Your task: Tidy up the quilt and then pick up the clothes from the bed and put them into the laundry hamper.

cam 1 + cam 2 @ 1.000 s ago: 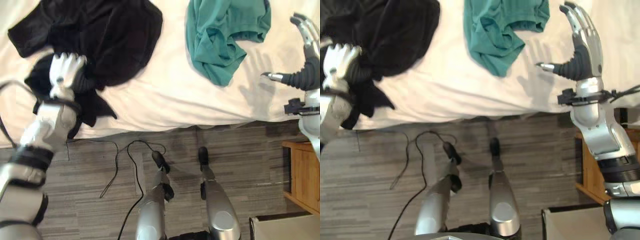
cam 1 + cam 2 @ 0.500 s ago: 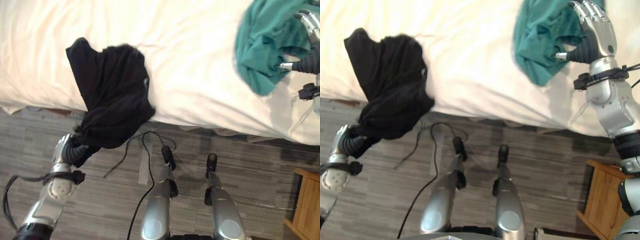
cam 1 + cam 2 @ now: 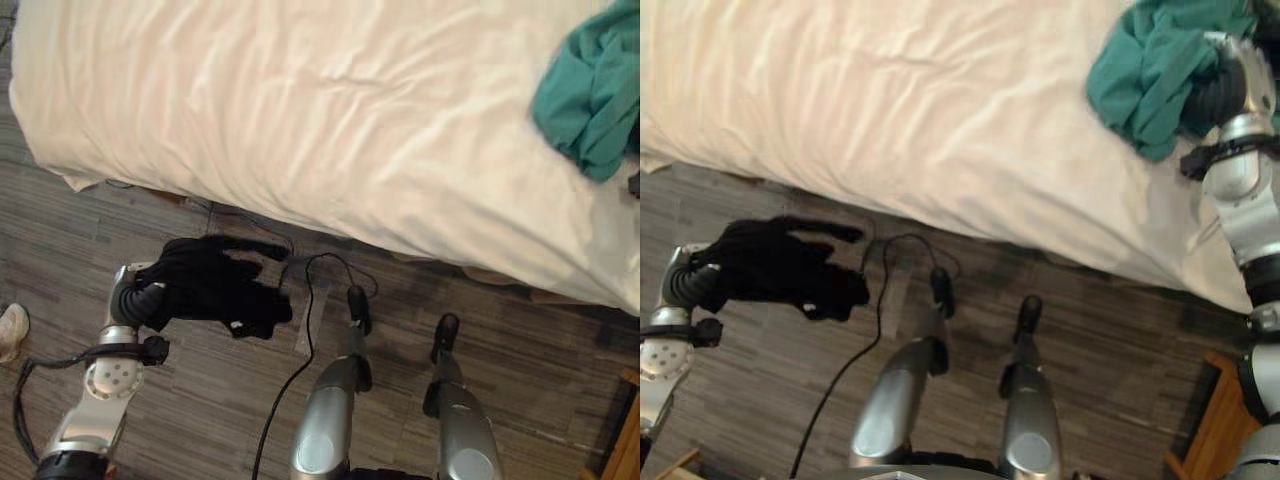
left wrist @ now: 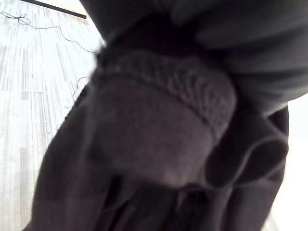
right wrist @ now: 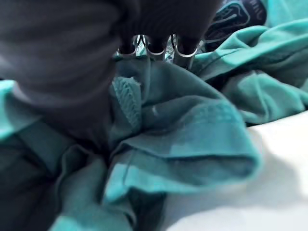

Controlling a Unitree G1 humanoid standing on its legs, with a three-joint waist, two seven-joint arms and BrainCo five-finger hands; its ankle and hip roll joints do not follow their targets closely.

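Left eye view: left hand [image 3: 132, 298] is down off the bed, over the wood floor [image 3: 200, 420], fingers curled round a bunched black garment [image 3: 215, 288] that hangs clear of the white quilt [image 3: 320, 120]. The left wrist view backs this up, with dark fleecy cloth pressed right against the hand. Right eye view: right hand [image 3: 1237, 85] sits on the teal garment [image 3: 1150, 70] at the bed's far right corner. In the right wrist view its fingers [image 5: 149, 45] go down into the teal folds, tips buried, so I can't tell if they have closed on it or are just resting there. Quilt looks spread fairly flat, a few soft creases. Hamper isn't anywhere to be seen, so where the drop goes is unknown. Step in hand, as I read it: lift the teal one, then carry the black piece to the hamper. To do it well, keep the left grip tight since the cloth dangles low and a trailing end could drag on the floor or snag the legs. On the right, gather a thick fold before lifting, and lift straight up so the quilt underneath isn't dragged out of shape.
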